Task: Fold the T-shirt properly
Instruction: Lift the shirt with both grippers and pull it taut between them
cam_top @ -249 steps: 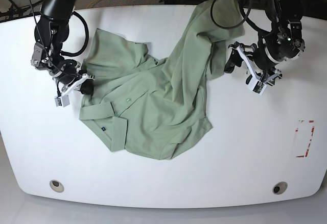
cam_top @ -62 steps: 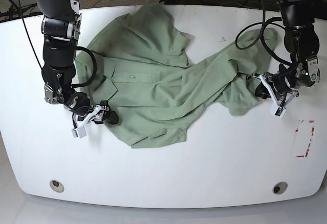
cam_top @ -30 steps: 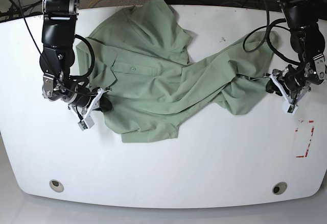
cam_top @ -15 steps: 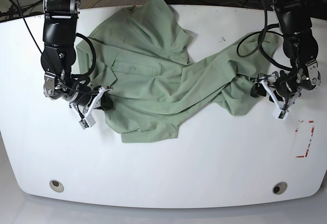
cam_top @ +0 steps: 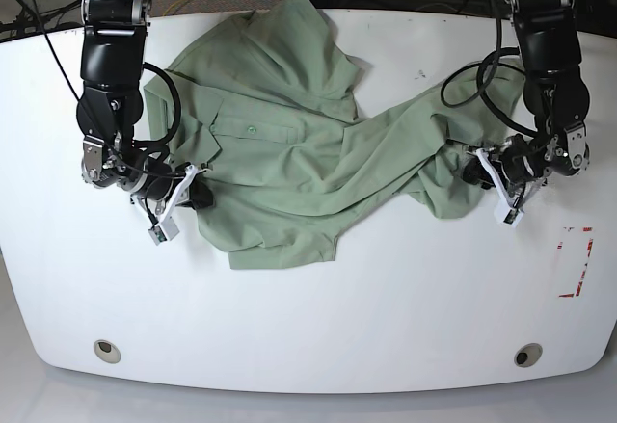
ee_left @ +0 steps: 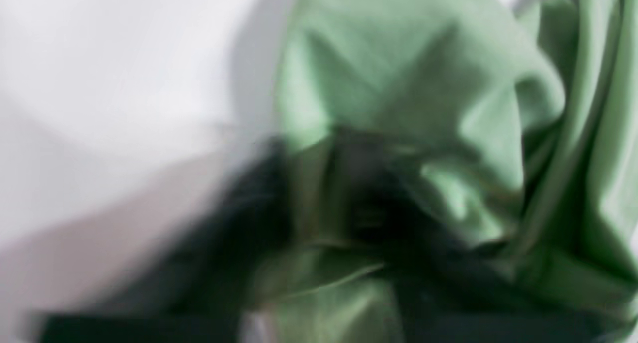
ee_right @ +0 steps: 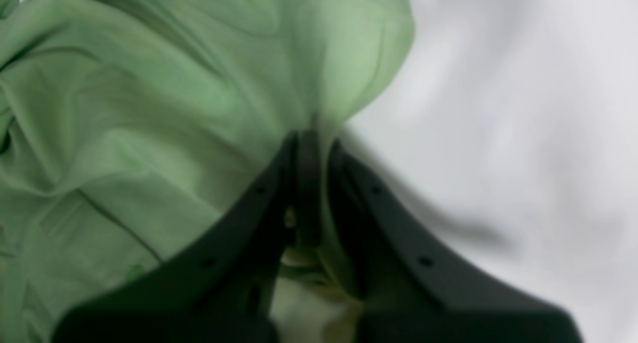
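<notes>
On the white worktop (cam_top: 318, 317) the T-shirt (cam_top: 289, 153) lies crumpled between both low-reaching arms; the right tool (cam_top: 183, 197) pinches its edge, the left tool (cam_top: 487, 184) meets cloth, grip unclear.

One pale sage-green collared knit T-shirt (cam_top: 308, 153) lies on one white table (cam_top: 308, 317). Two black robot arms, two round table grommets, one red-outlined rectangle (cam_top: 575, 261).

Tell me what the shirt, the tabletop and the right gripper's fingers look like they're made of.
T-shirt: soft matte knit, probably cotton or a blend; it drapes in loose rounded folds.
Table: hard, smooth white surface, laminate or painted board by its look; faint sheen, rounded edge.
Right gripper fingers: matte black rigid plastic, possibly printed; small holes show along them.
</notes>
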You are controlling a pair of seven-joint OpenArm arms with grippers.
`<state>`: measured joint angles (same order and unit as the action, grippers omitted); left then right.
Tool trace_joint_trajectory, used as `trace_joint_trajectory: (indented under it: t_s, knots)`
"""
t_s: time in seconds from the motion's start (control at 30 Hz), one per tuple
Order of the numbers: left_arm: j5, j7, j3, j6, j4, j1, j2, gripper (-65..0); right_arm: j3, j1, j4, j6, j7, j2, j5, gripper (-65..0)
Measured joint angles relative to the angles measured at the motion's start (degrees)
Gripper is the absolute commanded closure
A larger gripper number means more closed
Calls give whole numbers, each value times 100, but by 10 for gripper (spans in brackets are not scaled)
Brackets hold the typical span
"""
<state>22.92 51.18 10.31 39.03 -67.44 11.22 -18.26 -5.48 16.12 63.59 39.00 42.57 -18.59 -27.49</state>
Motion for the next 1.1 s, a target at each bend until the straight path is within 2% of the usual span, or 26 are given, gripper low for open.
trace_joint_trajectory:
  t_s: [0.27, 0.37, 0.53, 0.67, 0.83, 0.9, 1.0, 1.1]
  knots:
    - [-348, 20, 11, 52, -109, 13, -35, 0, 0, -4, 302, 0, 28, 0, 37, 0]
    - [-841, 293, -35, 50, -632, -17, -76, 0, 11, 48, 616, 2, -7, -28, -9, 0]
    - [-1290, 227, -24, 70, -1373, 225, -197, 0, 48, 308, 737, 31, 323, -120, -4, 0]
    - [-1609, 219, -31, 90, -1657, 448, -177, 0, 44, 592, 734, 22, 313, -295, 15, 0]
    - [-1641, 315, -17, 101, -2175, 680, -188, 0, 52, 1038, 750, 48, 468, -354, -15, 0]
    - [-1641, 649, -20, 114, -2400, 826, -216, 0, 72, 1239, 758, 149, 592, -431, -39, 0]
    - [-1650, 1036, 0, 114, -2726, 1113, -275, 0, 55, 1576, 765, 105, 682, -533, -9, 0]
    - [-1622, 1113, 7, 109, -3047, 1423, -304, 0, 48, 2026, 767, 94, 844, -638, -15, 0]
